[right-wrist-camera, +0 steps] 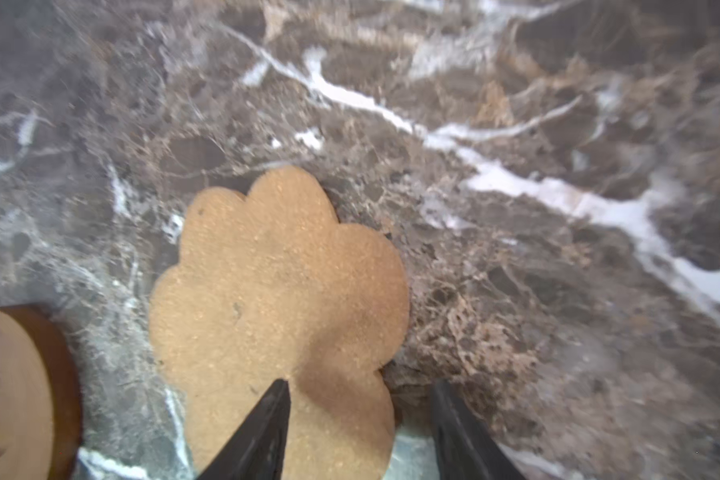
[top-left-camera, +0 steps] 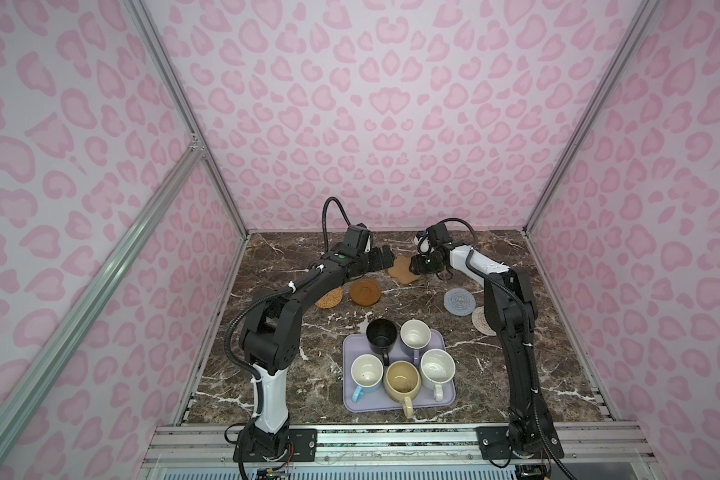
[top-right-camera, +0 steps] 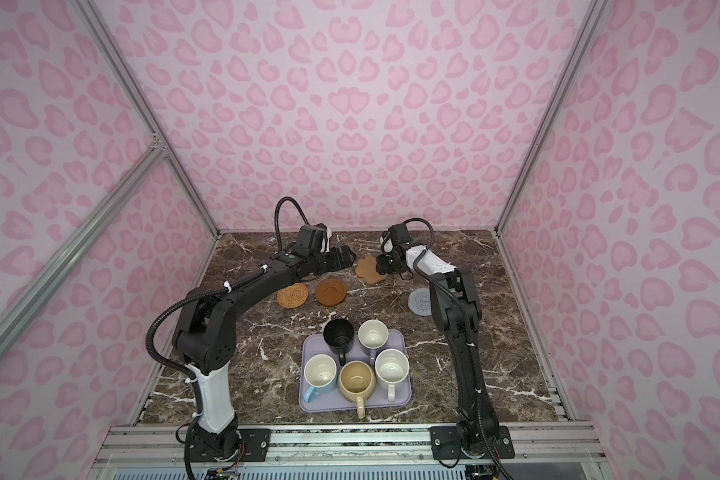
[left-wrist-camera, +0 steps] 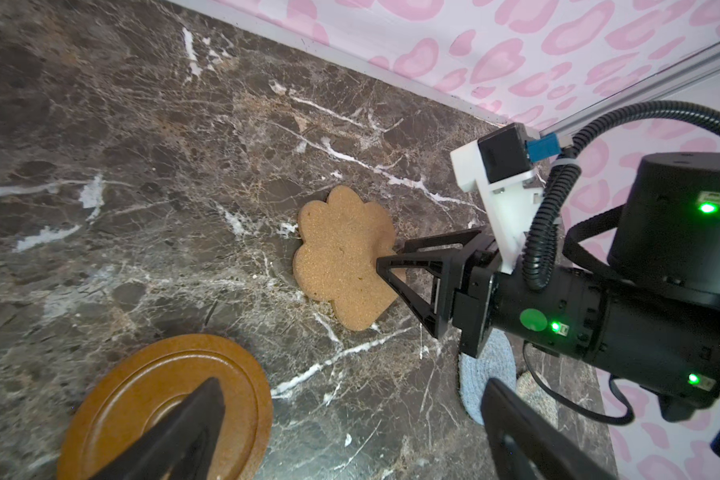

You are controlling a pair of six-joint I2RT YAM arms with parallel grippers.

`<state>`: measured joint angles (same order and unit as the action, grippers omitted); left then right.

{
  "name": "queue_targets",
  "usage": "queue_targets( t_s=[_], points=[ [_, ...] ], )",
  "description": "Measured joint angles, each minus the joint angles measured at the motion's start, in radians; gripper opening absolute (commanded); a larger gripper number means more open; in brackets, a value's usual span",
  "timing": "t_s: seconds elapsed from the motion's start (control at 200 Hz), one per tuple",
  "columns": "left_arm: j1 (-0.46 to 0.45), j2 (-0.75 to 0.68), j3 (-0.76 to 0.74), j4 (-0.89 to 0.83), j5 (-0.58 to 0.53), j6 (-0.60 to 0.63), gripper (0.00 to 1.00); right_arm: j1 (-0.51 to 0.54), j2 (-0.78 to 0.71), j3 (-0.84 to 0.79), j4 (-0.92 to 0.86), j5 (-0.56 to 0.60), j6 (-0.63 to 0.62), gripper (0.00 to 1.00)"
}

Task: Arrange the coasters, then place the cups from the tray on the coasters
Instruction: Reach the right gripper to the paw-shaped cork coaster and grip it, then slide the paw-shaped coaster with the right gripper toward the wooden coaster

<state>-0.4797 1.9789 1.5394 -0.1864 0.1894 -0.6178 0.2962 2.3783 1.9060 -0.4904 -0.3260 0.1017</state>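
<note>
Tray (top-left-camera: 353,347) on brown marble tabletop (top-left-camera: 283,257); pink-spotted walls (top-left-camera: 391,124).

You're looking at a dark brown marble tabletop (top-left-camera: 483,374) with white veins | pink leopard-print walls (top-left-camera: 391,104) closing it in on three sides | bare aluminium struts (top-left-camera: 177,95) at the wall joints | a slotted aluminium rail (top-left-camera: 391,444) along your near edge | a slatted grille (top-left-camera: 350,473) just below it.

Both top views look steeply down from high above the near edge of the marble tabletop (top-left-camera: 308,395), facing the far wall (top-left-camera: 391,124) and sharing almost the whole scene. Each wrist view looks from close above the far tabletop at the paw-shaped coaster (left-wrist-camera: 341,257), the right wrist view the nearer of the two.
</note>
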Motion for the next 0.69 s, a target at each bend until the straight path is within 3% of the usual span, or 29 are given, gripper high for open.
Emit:
queue_targets(
  t_s=[0.4, 0.695],
  points=[
    [-0.001, 0.124, 0.062, 0.009, 0.052, -0.006, 0.97, -0.007, 0.0, -0.027, 0.029, -0.106, -0.008, 0.44],
    [-0.001, 0.222, 0.144, -0.014, 0.084, -0.009, 0.75, 0.002, -0.139, -0.225, 0.029, -0.165, 0.023, 0.42]
  ],
)
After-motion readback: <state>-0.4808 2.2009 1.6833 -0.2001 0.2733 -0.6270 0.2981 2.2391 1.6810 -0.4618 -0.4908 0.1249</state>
